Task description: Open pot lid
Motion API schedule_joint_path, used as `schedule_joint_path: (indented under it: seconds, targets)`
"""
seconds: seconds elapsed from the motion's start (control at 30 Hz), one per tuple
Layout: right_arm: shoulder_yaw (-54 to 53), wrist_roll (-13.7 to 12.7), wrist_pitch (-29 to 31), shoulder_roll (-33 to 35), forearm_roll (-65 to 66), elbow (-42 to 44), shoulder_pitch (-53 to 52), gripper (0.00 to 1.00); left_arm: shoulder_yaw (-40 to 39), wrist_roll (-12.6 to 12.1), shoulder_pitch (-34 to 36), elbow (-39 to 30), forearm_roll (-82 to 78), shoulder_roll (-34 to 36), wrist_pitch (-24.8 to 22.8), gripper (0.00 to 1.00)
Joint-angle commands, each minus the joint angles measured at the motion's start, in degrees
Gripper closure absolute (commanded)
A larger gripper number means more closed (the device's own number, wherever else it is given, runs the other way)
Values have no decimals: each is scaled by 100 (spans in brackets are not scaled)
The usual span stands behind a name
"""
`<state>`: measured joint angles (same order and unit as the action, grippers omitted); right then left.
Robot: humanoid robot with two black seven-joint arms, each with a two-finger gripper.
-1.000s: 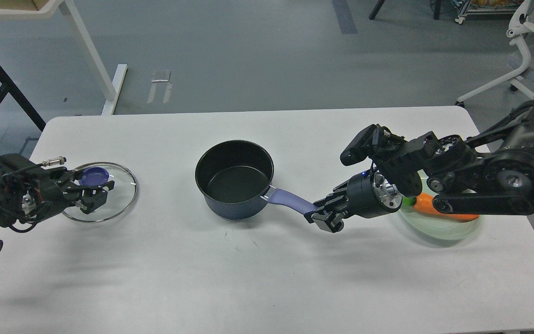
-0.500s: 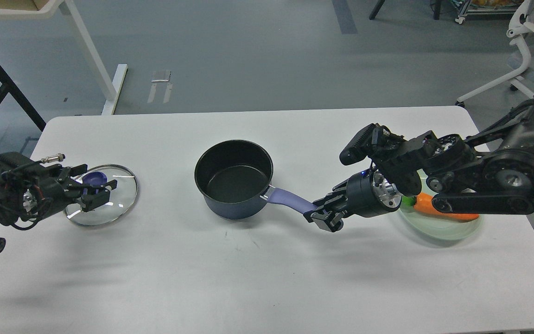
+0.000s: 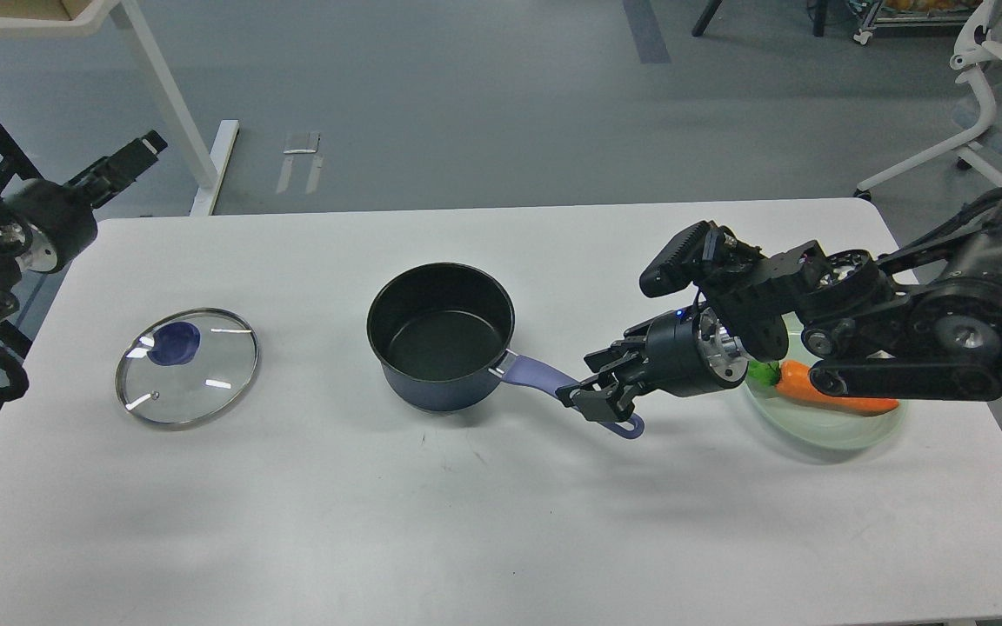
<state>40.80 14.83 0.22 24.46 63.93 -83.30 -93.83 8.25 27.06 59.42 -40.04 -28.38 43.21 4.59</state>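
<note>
The glass pot lid (image 3: pixel 188 367) with a blue knob (image 3: pixel 174 342) lies flat on the white table (image 3: pixel 466 522), left of the pot. The dark blue pot (image 3: pixel 440 335) stands uncovered at the table's middle, its purple handle (image 3: pixel 536 376) pointing right. My left gripper (image 3: pixel 146 146) is raised off the table's far left corner, well away from the lid; its fingers are too dark to tell apart. My right gripper (image 3: pixel 592 402) sits over the outer part of the handle with its fingers either side, slightly apart. The handle's loop end (image 3: pixel 631 428) shows beyond it.
A pale green plate (image 3: pixel 849 430) with a carrot (image 3: pixel 823 389) sits at the right, under my right arm. A white table leg (image 3: pixel 166 96) and a black frame stand on the floor behind the left corner. An office chair (image 3: pixel 979 104) is at the far right.
My left gripper let go of the lid's knob and swung up and back to the far left. My right gripper opened around the handle, uncovering its loop end.
</note>
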Motion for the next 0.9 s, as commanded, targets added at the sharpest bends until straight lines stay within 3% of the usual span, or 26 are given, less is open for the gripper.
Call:
schedule_joint_path:
  seconds: [0.0,0.23,0.5,0.63,0.73,0.87]
  targets:
    - [-509,2,-101,339,-546,41,40,4,-8,-8,158,-4,1218,3,-143,1]
    - [-3020,19,-101,1254,-1312,682,1171,1,-876,-34,114,137,2573,-400,-195,1]
    - [-6449,11,-110,1202,-1365,1544,3316,0,-1502,-34,35,155,3584,-1033,-591,1]
    - [-7260,19,-110,1158,-2013,2000,3941,0,-1616,-34,-53,163,4226,-1245,-888,1]
    - [-7419,19,-118,1079,-2699,2142,4091,0,-1643,18,-246,163,4508,-1341,-1258,1]
    - [-7428,19,-119,1070,-3630,2475,4153,0,-2063,45,-641,163,4798,-1456,-1355,1]
